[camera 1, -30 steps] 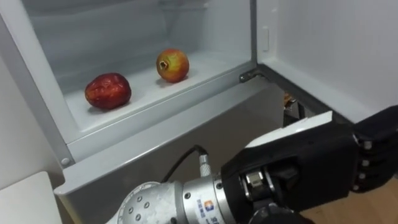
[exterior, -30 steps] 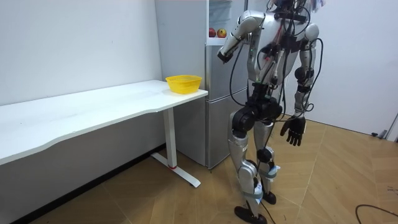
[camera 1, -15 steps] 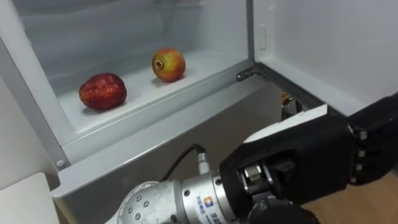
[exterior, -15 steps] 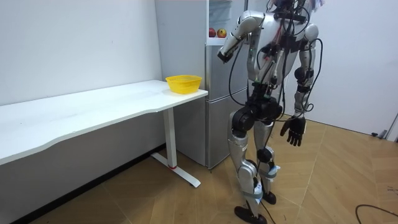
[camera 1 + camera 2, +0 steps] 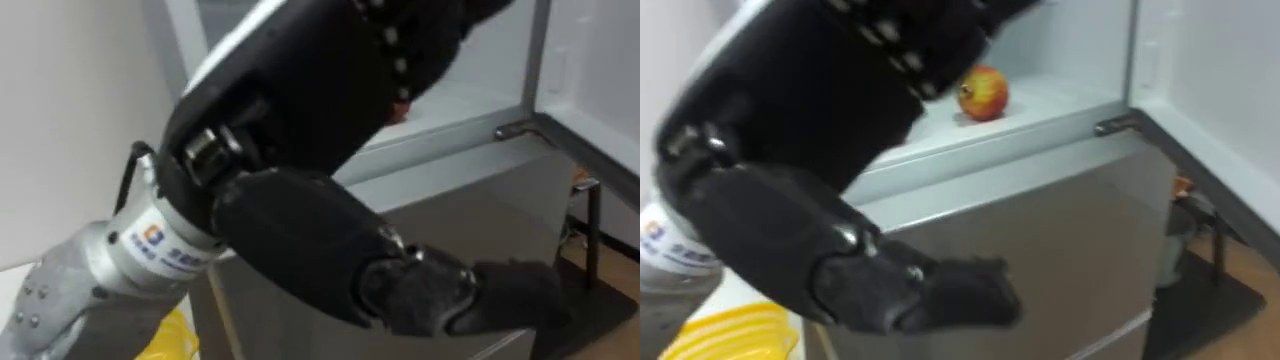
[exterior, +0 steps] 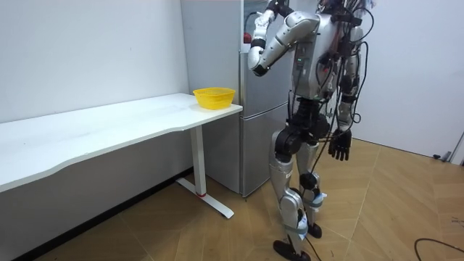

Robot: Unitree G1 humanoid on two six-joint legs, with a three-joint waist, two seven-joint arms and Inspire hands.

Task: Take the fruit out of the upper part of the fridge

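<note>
1. At the far left a yellow bowl (image 5: 730,335) sits on the white surface (image 6: 109,127), at the end nearest the fridge (image 6: 255,138). What the bowl holds cannot be told.
2. The fridge's upper compartment stands open. On its white shelf (image 5: 1065,108) lies a round red-and-yellow fruit (image 5: 983,93), near the shelf's front edge. The grey lower door (image 5: 1040,230) beneath is closed.
3. The left hand (image 5: 810,130) is up in front of the shelf and close to the camera. Its dark back faces the lens and covers the shelf's left part.
4. Its fingers (image 5: 930,30) stretch up and to the right toward the compartment, and their tips run past the top edge. The thumb (image 5: 940,290) juts out low, wide apart from them. Nothing is held between them.
5. The fruit shows just to the right of those fingers, resting on the shelf and not in the hand.
6. Further right, the upper door (image 5: 1230,90) is swung open.
7. In the room view the robot stands upright facing the fridge, with its left arm at the height of the upper compartment. The right hand (image 6: 339,145) hangs by its side, fingers loose and holding nothing.
</note>
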